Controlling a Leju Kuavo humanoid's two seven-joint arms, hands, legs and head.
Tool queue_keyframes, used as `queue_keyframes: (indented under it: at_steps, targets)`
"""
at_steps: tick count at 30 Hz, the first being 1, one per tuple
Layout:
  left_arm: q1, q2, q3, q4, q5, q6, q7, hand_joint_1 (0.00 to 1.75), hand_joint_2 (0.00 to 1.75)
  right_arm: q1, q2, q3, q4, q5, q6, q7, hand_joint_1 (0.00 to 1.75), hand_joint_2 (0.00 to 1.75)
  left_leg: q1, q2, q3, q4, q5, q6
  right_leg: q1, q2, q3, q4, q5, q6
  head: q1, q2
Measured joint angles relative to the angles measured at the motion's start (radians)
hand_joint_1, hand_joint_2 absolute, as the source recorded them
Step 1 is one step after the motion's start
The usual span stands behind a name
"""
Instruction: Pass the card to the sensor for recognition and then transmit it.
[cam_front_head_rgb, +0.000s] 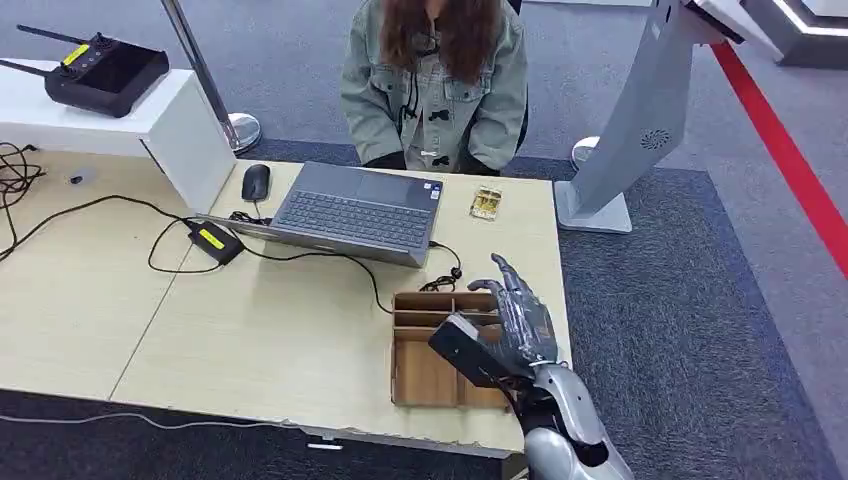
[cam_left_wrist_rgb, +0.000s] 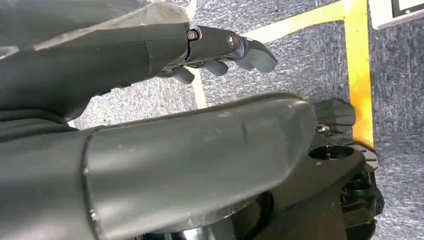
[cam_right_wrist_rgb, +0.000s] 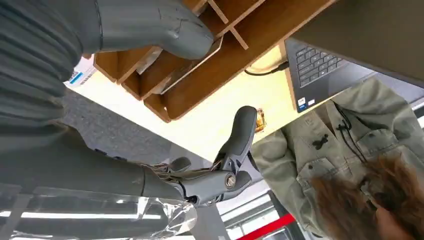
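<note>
A laptop (cam_front_head_rgb: 358, 212) sat at the frame's centre on the table (cam_front_head_rgb: 250, 330), a mouse (cam_front_head_rgb: 256, 182) left of it, a divided tray (cam_front_head_rgb: 430, 375) lower right.

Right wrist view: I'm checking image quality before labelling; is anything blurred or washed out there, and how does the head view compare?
Right wrist view: the robot hand is sharp, the desk is glare-washed pale, and the wooden organizer is crisp. Head view: even lighting, soft shadows, slightly soft overall.

One laptop (cam_front_head_rgb: 360, 212), one mouse (cam_front_head_rgb: 256, 182), one power brick (cam_front_head_rgb: 216, 241), one card (cam_front_head_rgb: 485, 204), one wooden tray (cam_front_head_rgb: 428, 375) near the front right corner of the surface (cam_front_head_rgb: 250, 340). One remote controller (cam_front_head_rgb: 100, 70). One person (cam_front_head_rgb: 435, 80). Two robot hands: right (cam_front_head_rgb: 515, 315), left (cam_left_wrist_rgb: 220, 50).
</note>
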Motion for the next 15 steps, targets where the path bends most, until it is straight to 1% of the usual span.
queue_keyframes:
  at_steps: [1, 4, 7, 15]
  targets:
    - [0.000, 0.000, 0.000, 0.000, -0.001, 0.000, 0.000, 0.00, 0.00, 0.000, 0.000, 0.000, 0.003, -0.002, -0.001, 0.000, 0.73, 1.75, 0.000, 0.000, 0.000, 0.000, 0.000, 0.000, 0.000, 0.000, 0.000, 0.000, 0.000, 0.000, 0.000, 0.000]
    - [0.000, 0.000, 0.000, 0.000, -0.004, 0.000, 0.000, 0.00, 0.00, 0.000, 0.000, 0.000, 0.014, -0.005, -0.007, 0.000, 0.65, 1.75, 0.000, 0.000, 0.000, 0.000, 0.000, 0.000, 0.000, 0.000, 0.000, 0.000, 0.000, 0.000, 0.000, 0.000]
    - [0.000, 0.000, 0.000, 0.000, -0.006, 0.000, 0.000, 0.00, 0.00, -0.001, 0.001, 0.000, 0.028, -0.006, -0.014, 0.000, 0.61, 1.75, 0.000, 0.000, 0.000, 0.000, 0.000, 0.000, 0.000, 0.000, 0.000, 0.000, 0.000, 0.000, 0.000, 0.000]
    - [0.000, 0.000, 0.000, 0.000, -0.010, -0.006, 0.000, 0.00, 0.00, -0.004, 0.006, 0.000, 0.071, -0.008, -0.032, 0.000, 0.65, 1.75, 0.000, 0.000, 0.000, 0.000, 0.000, 0.000, 0.000, 0.000, 0.000, 0.000, 0.000, 0.000, 0.000, 0.000]
